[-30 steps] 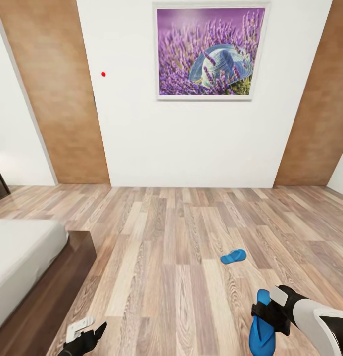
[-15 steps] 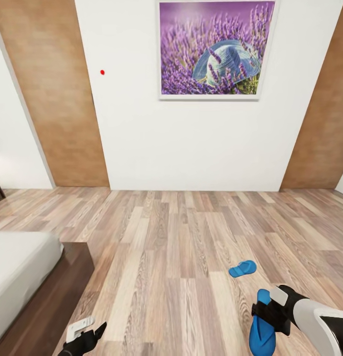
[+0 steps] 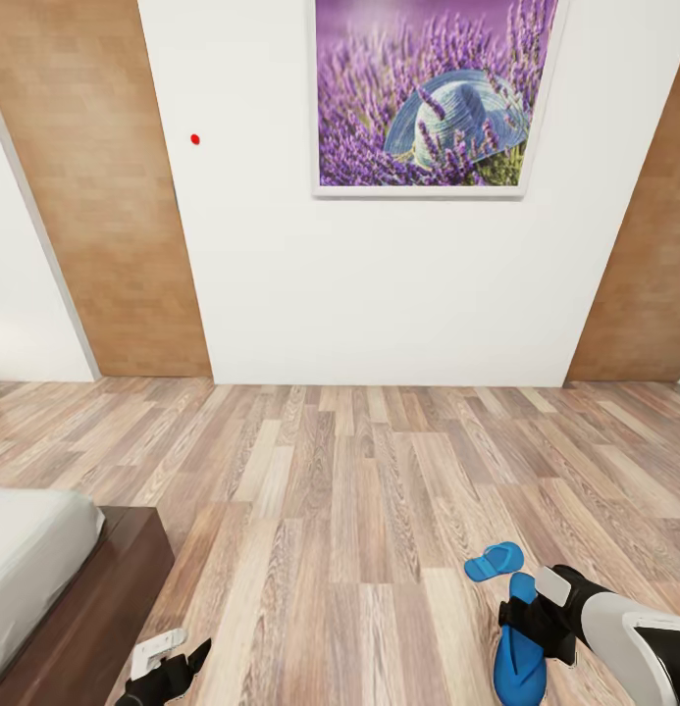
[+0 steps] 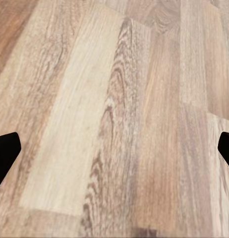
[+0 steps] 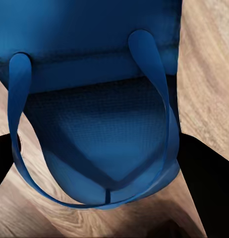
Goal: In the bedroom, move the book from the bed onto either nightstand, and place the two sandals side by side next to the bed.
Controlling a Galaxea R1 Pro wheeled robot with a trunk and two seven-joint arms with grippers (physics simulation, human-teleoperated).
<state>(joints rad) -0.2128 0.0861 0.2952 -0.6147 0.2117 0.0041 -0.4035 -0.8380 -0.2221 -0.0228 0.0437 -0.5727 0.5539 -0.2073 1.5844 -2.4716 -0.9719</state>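
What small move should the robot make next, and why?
Probably keep driving forward across the floor, with both arms held still. The right gripper already holds one sandal, and both must go beside the bed.

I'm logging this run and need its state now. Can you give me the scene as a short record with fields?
held sandal: bright blue flip-flop sandal clamped in the right gripper, above the floor
other sandal: second blue flip-flop lying on the wooden plank floor, just ahead of the held one
left gripper: open, empty, over bare planks
bed: grey mattress on dark wooden frame, at the robot's left
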